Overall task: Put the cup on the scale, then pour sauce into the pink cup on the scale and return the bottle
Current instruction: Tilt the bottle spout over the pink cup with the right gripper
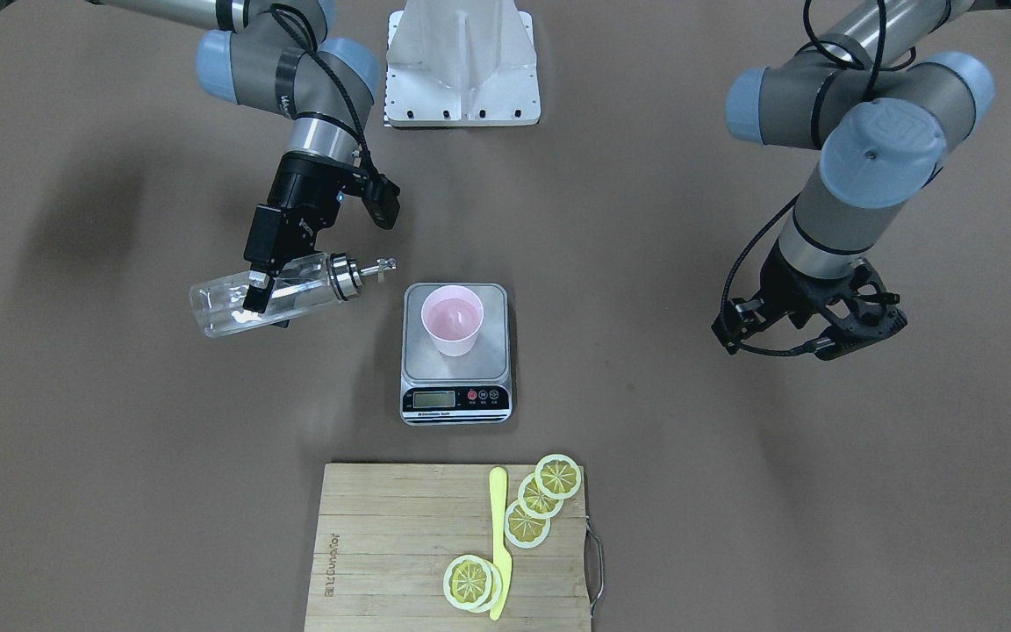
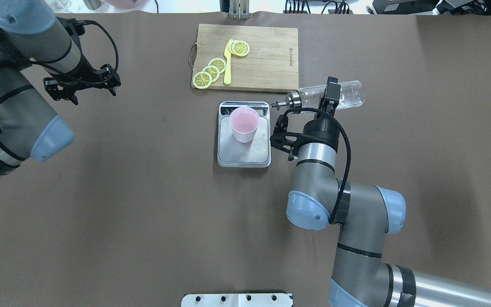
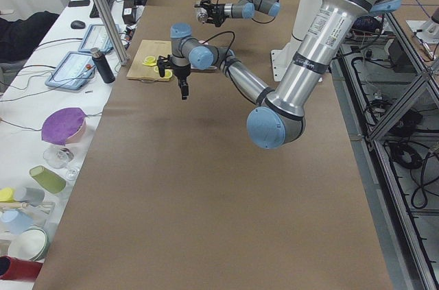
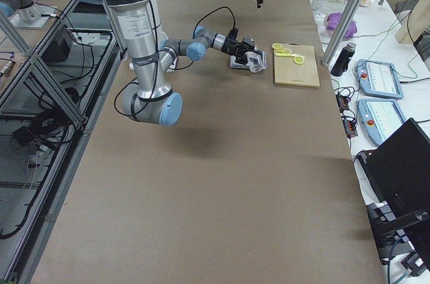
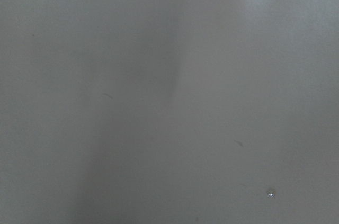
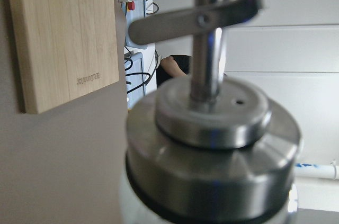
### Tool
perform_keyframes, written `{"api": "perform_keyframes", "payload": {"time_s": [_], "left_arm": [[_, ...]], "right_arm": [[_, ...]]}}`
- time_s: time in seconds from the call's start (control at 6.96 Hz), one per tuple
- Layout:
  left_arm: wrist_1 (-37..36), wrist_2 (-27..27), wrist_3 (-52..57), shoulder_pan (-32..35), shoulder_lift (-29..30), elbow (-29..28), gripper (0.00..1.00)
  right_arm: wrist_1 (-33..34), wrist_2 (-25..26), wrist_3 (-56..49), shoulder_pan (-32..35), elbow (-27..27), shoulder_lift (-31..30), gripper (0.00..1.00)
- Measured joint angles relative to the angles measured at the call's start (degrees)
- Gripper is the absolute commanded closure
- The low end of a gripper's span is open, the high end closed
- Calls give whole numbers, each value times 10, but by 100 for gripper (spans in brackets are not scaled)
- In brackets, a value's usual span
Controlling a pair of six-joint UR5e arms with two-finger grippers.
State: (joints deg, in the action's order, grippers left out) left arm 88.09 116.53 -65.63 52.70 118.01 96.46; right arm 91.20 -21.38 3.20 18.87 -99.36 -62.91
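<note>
Bottle (image 1: 220,312) lay near-horizontal, clamped in right gripper (image 1: 264,298), spout just short of the cup (image 1: 452,320) standing on the scale (image 1: 497,351), mid-table. Left gripper (image 2: 84,82) hung spread wide, empty, over bare table, well to the side of the scale.

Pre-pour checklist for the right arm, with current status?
1. Cup upright on scale: ok.
2. Right gripper shut on bottle: ok.
3. Spout over the cup mouth: not ok; it points at the cup but sits beside the scale, short of the rim.
4. Display zeroed: cannot tell, digits too small.
5. Left gripper away from the scale: ok, far off to the side.
</note>
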Motion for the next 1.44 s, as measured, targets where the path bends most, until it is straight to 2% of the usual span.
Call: {"api": "perform_keyframes", "payload": {"time_s": [0.29, 0.86, 1.44], "left_arm": [[1, 1, 1, 1, -2, -4, 1], [4, 10, 1, 3, -3, -18, 1], [17, 26, 0, 8, -5, -29, 1]], "right_arm": [[8, 67, -43, -1, 43, 27, 100], [7, 181, -99, -1, 83, 45, 100], [0, 206, -96, -1, 91, 30, 100]]}}
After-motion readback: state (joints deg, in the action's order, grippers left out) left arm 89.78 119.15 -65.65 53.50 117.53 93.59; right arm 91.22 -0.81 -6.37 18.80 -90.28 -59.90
